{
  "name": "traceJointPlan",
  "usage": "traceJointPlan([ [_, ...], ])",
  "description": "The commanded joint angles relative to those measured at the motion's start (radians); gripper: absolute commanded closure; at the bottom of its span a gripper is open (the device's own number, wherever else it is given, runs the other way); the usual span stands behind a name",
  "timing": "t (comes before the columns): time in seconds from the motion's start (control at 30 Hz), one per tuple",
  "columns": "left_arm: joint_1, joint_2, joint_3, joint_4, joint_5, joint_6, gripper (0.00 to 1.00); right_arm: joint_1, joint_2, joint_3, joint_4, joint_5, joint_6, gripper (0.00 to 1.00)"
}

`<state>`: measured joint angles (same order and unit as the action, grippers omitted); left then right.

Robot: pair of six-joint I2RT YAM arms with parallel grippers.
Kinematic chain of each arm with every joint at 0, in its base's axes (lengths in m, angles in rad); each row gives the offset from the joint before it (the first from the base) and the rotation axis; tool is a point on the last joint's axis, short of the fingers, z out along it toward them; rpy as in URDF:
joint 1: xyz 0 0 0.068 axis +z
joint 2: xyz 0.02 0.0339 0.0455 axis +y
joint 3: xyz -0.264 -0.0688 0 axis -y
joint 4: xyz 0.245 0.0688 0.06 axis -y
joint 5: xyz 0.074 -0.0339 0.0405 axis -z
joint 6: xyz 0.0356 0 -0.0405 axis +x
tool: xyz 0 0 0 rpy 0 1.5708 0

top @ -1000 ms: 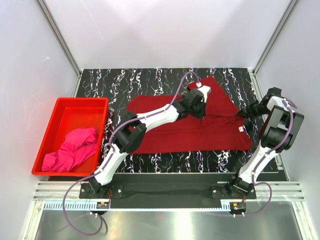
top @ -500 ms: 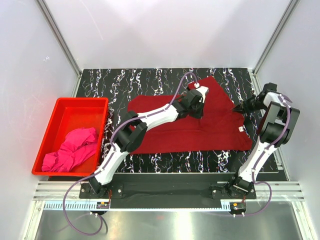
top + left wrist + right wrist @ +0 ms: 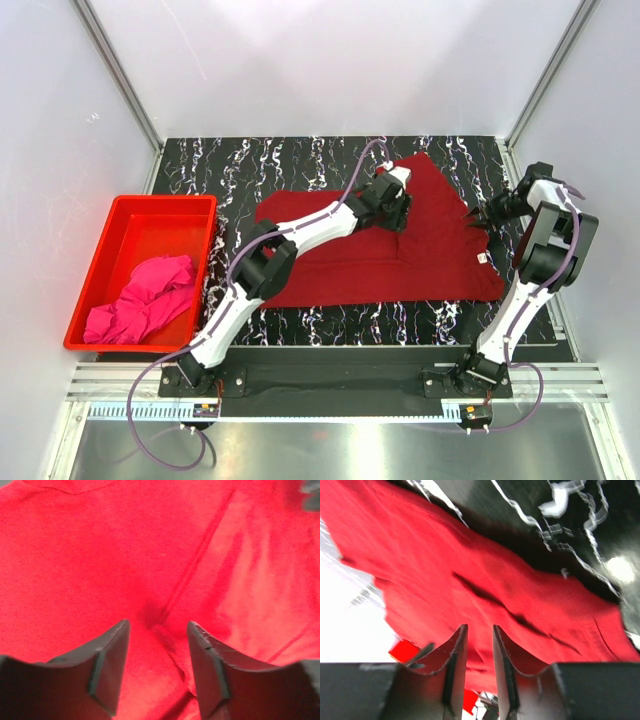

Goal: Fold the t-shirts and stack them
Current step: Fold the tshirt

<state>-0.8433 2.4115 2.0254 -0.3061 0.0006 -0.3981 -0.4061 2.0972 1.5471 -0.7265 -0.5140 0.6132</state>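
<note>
Here left gripper (image 3: 157,625) gapes over crimson t-shirt (image 3: 100,545); right gripper (image 3: 480,627) barely parted

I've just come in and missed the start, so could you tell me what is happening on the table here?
The dark crimson t-shirt is being folded. It lies spread and partly folded on the black marbled table. The left gripper hovers over the cloth with jaws open, holding nothing. The right gripper is at the shirt's right edge, jaws narrowly parted; whether it grips cloth is unclear. The pink t-shirt lies crumpled in the red bin, not yet folded.
</note>
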Motion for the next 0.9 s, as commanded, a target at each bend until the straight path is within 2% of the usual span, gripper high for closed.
traceJointPlan([
  [0.0,0.023,0.005,0.094,-0.097,-0.074,0.024,0.42,0.007,-0.127,0.018,-0.143,0.081,-0.107,0.65],
  [0.03,0.030,-0.027,0.093,-0.143,-0.095,0.030,0.38,0.007,-0.147,0.015,-0.198,0.116,-0.133,0.64],
  [0.13,0.055,-0.131,0.061,-0.236,-0.149,0.031,0.36,0.007,-0.238,-0.015,-0.270,0.267,-0.182,0.55],
  [0.3,0.093,-0.353,-0.186,-0.304,-0.098,0.024,0.35,0.039,-0.353,-0.143,-0.258,0.342,-0.136,0.37],
  [0.43,0.130,-0.543,-0.411,-0.312,0.024,0.035,0.37,0.117,-0.362,-0.215,-0.237,0.321,-0.084,0.37],
  [0.53,0.147,-0.633,-0.615,-0.311,0.093,0.018,0.42,0.128,-0.394,-0.315,-0.202,0.374,-0.038,0.41],
  [0.6,0.148,-0.690,-0.692,-0.291,0.127,0.013,0.46,0.128,-0.410,-0.401,-0.177,0.429,-0.014,0.44],
  [0.77,0.167,-0.736,-0.873,-0.229,0.153,-0.082,0.50,0.127,-0.391,-0.496,-0.125,0.511,0.020,0.46],
  [0.87,0.200,-0.724,-0.932,-0.246,0.099,-0.131,0.50,0.122,-0.368,-0.509,-0.085,0.578,0.031,0.44],
])
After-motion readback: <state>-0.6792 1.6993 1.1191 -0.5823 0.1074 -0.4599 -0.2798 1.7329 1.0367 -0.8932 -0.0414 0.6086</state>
